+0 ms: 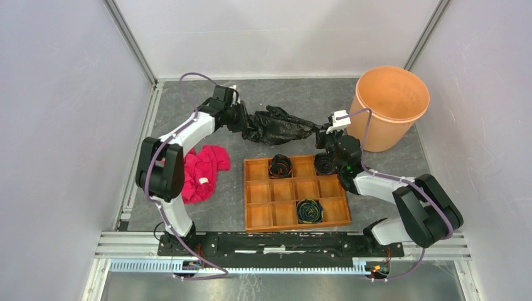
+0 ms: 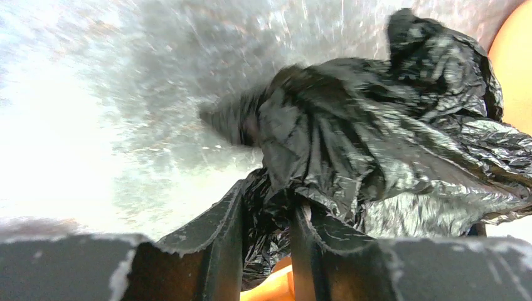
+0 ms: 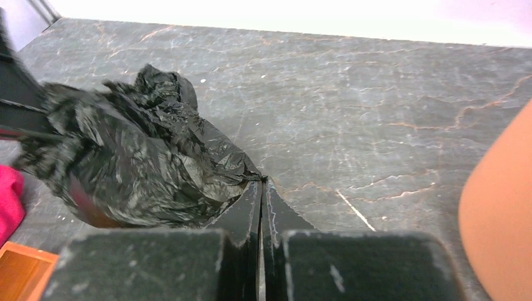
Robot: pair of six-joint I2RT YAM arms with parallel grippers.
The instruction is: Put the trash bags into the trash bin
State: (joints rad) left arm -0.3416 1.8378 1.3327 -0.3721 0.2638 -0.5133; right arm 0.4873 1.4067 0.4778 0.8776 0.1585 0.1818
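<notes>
Starting at the upper left of the overhead view, the left gripper point(image 1: 236, 116) has its jaws drawn in on a bunch of film at the left end of the trash bag point(image 1: 276, 125). The bag spans the upper centre, its long axis running left to right between both claws. The right gripper point(image 1: 326, 134) pinches the bag's right tip, jaws fully together. The trash bin point(image 1: 384, 132) stands upright just right of that claw, so the right arm is nearer. The bag likely must travel rightward, over the rim.
</notes>
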